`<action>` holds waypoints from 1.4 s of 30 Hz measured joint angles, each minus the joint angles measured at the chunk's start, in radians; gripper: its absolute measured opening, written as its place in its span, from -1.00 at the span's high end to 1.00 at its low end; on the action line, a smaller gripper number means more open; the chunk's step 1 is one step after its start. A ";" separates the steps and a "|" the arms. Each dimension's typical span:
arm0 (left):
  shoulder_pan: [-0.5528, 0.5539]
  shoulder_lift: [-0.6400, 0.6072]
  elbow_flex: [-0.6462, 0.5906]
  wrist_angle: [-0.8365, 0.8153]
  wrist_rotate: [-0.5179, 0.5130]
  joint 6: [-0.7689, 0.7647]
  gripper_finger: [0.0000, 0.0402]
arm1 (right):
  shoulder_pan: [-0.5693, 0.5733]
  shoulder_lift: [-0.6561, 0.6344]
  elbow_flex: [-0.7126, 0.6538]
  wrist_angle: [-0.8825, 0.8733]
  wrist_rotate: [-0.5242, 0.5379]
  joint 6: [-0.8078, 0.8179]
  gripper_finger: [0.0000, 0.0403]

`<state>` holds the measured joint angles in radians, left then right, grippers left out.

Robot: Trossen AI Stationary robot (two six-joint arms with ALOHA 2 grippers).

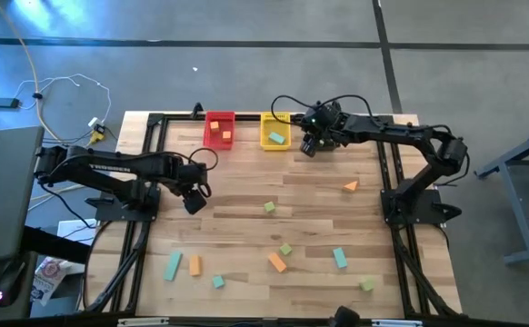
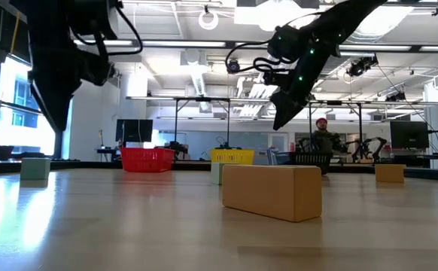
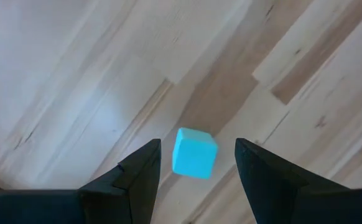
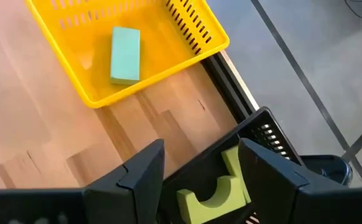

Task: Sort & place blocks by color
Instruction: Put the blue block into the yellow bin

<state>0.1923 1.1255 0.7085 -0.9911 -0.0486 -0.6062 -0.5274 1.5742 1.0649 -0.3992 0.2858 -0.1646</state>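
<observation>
My left gripper (image 1: 194, 202) hangs open above the table's left middle. A cyan cube (image 3: 194, 152) lies on the wood between its fingers and touches neither. My right gripper (image 1: 308, 145) is open at the far edge, over a black bin (image 4: 262, 134). A light green block with an arched notch (image 4: 209, 190) lies in that bin, below and between the fingers. The yellow bin (image 1: 275, 130) holds a teal-green bar (image 4: 125, 54). The red bin (image 1: 219, 127) holds an orange block (image 1: 225, 136). Several orange, teal and green blocks lie on the near half of the table.
Loose blocks include an orange wedge (image 1: 350, 186), a green cube (image 1: 269, 208), an orange bar (image 1: 277, 262), teal bars (image 1: 340, 258) (image 1: 172, 265) and a green block (image 1: 366, 284). Black frame rails run along the table's sides. A person (image 2: 323, 135) sits in the room behind.
</observation>
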 joint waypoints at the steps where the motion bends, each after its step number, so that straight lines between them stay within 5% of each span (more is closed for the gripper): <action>1: 0.000 0.000 -0.008 0.000 0.001 -0.003 0.05 | 0.001 0.000 0.000 0.000 0.000 0.000 0.04; 18: -0.014 0.000 -0.108 0.073 0.064 -0.019 0.05 | 0.005 0.000 0.000 0.000 0.048 0.000 0.04; 31: -0.060 0.001 -0.108 0.079 0.012 -0.064 0.05 | 0.005 0.000 0.000 0.000 0.048 0.000 0.04; 42: -0.083 0.132 -0.107 0.111 0.011 -0.062 0.05 | 0.005 0.000 0.000 0.000 0.048 0.000 0.04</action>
<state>0.1093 1.2571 0.6010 -0.8803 -0.0373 -0.6686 -0.5228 1.5745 1.0649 -0.3988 0.3340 -0.1646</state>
